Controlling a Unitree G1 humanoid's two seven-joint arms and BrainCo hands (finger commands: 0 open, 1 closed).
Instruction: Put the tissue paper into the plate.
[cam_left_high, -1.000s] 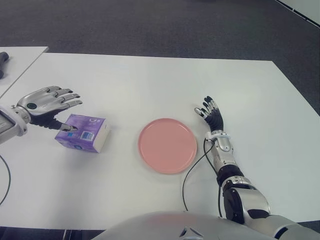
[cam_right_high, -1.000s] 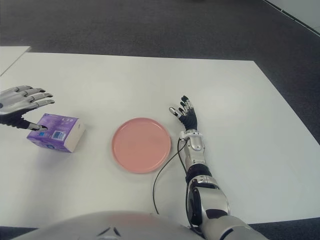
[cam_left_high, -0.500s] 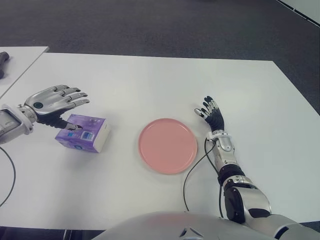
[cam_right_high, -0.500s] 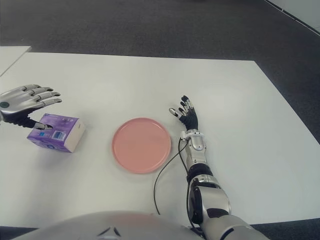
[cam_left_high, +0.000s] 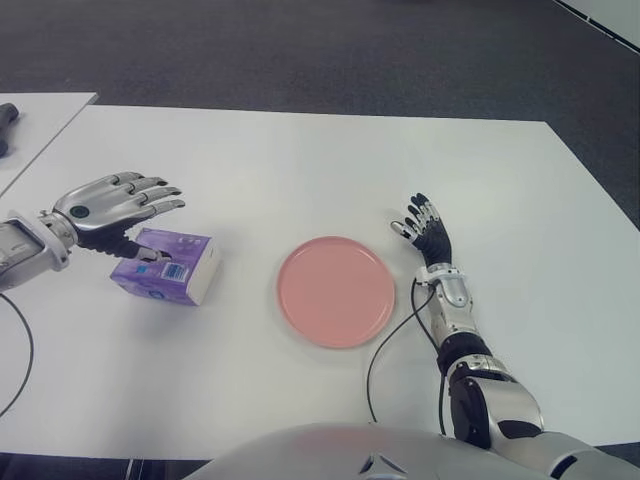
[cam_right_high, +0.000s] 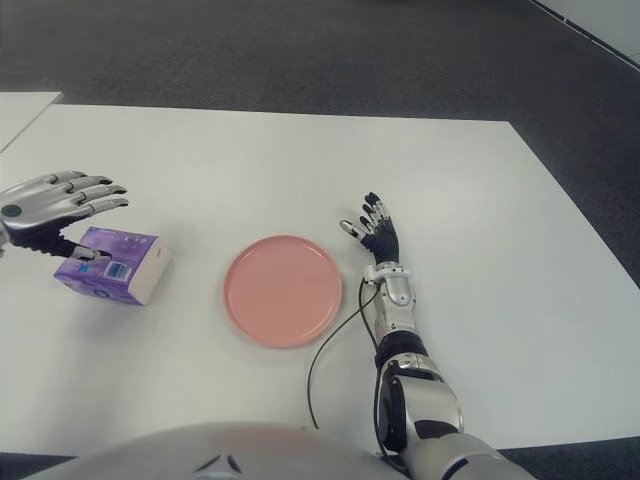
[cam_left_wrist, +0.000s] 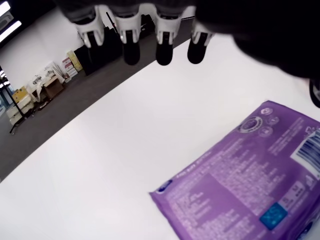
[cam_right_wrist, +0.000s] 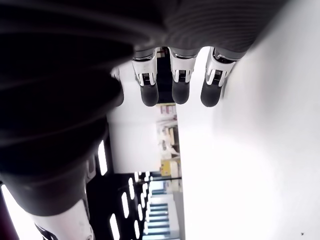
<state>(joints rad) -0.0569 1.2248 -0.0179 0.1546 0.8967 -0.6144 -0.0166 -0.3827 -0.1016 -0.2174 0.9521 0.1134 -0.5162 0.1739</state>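
A purple pack of tissue paper (cam_left_high: 166, 265) lies on the white table (cam_left_high: 300, 170), left of the round pink plate (cam_left_high: 335, 291). My left hand (cam_left_high: 115, 203) hovers over the pack's far left corner with fingers spread and nothing held; its thumb reaches down beside the pack's top. The left wrist view shows the tissue pack (cam_left_wrist: 250, 175) below the straight fingertips (cam_left_wrist: 131, 52). My right hand (cam_left_high: 425, 225) shows just right of the plate, fingers relaxed and holding nothing.
A black cable (cam_left_high: 385, 345) runs from the right wrist toward the table's near edge. A second white table (cam_left_high: 35, 125) stands at the far left, with a dark object (cam_left_high: 6, 125) on it. Dark carpet lies beyond the far edge.
My left hand has moved right and slightly forward, coming over the tissue pack's left end. The right hand shifted a little to the right. The pack and plate stayed put.
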